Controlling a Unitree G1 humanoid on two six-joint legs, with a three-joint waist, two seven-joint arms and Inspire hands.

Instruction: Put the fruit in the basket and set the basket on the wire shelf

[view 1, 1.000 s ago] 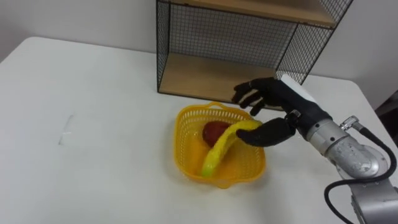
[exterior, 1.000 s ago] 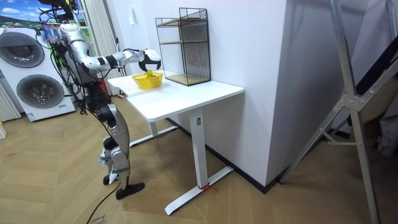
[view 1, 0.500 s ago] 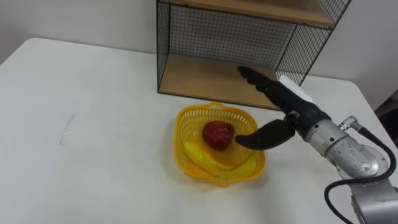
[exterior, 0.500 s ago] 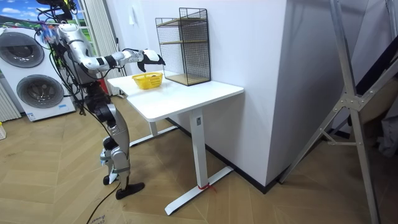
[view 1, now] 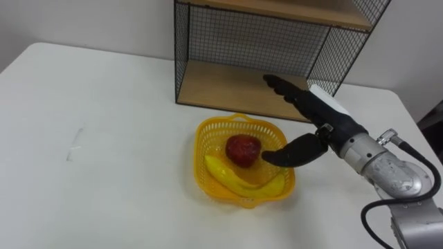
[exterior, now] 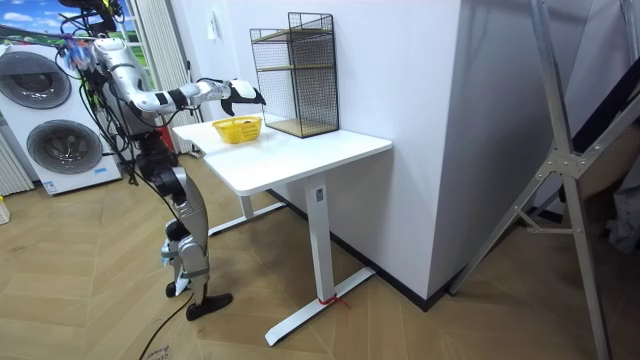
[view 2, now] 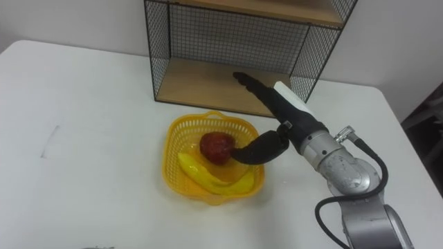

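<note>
two fruits in basket (view 1: 203, 173): banana (view 1: 242, 182) & red fruit (view 1: 242, 148); right hand (view 1: 317, 117) spread over rim.

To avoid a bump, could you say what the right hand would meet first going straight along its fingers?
Probably the wire shelf: the open right hand points into its lower bay, though depth is unclear.

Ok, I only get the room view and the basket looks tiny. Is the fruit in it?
Observer: Yes, a banana and a red fruit lie inside the yellow basket.
Operator: Is the hand holding it?
Observer: No, the right hand is open, fingers straight toward the wire shelf, thumb over the basket's right rim.
Operator: Can the basket go in?
Observer: Probably; the shelf's open front faces the basket.
</note>
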